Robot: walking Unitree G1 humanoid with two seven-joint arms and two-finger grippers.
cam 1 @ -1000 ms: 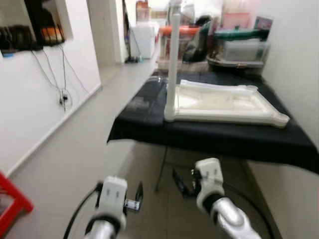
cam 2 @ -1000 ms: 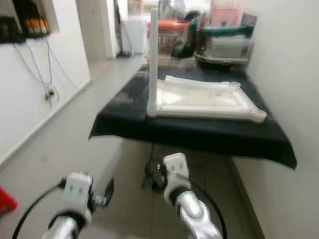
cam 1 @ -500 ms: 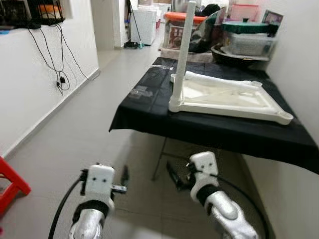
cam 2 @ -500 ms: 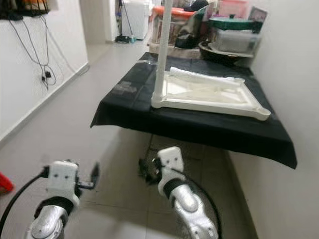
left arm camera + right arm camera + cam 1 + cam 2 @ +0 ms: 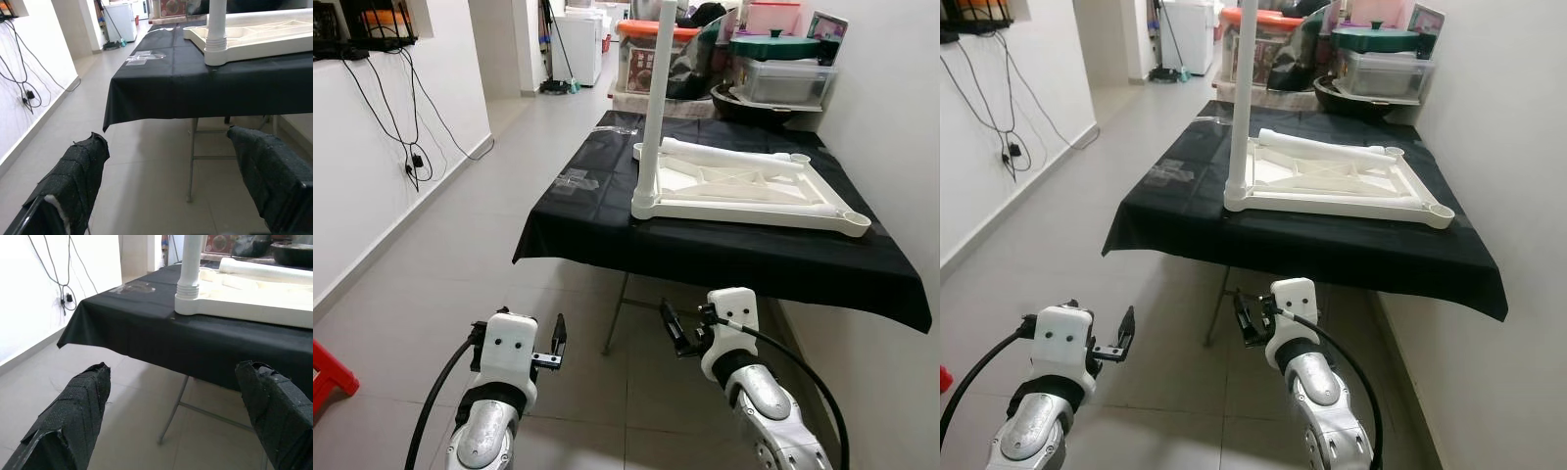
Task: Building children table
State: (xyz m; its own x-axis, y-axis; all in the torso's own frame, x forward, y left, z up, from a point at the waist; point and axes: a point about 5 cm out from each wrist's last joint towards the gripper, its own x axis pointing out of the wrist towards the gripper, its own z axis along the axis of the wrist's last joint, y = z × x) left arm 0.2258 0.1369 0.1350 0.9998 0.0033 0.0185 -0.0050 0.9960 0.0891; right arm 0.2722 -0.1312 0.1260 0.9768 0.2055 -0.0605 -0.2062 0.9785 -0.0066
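Left eye view: a folding table (image 5: 705,257) draped in a black cloth (image 5: 607,211) stands ahead of both grippers and below their level, along the right-hand wall. On the cloth, beyond the jaws, the white children's table top (image 5: 754,191) lies upside down with its ribbed underside showing; it is well apart from either gripper. One white leg (image 5: 656,98) stands upright in the corner socket nearest the grippers, and a second white leg (image 5: 729,157) lies loose across the far side of the top. Past the table, further from the jaws, are a grey storage box with a green lid (image 5: 781,69) and a clear bin with an orange lid (image 5: 646,54). A small clear plastic bag (image 5: 573,179) lies on the cloth toward the left gripper's side. Black cables (image 5: 401,108) hang down the white wall out to the left of the left gripper. The left gripper (image 5: 558,345) is held higher than the table top, over the tiled floor (image 5: 440,264), short of the table's edge, jaws spread wide and empty, as its wrist view shows with one padded finger (image 5: 73,181) at each side. The right gripper (image 5: 672,329) is just beside it at the same height, higher than the table top, jaws likewise wide apart and holding nothing, its padded fingers (image 5: 73,416) flanking the upright leg in its wrist view.
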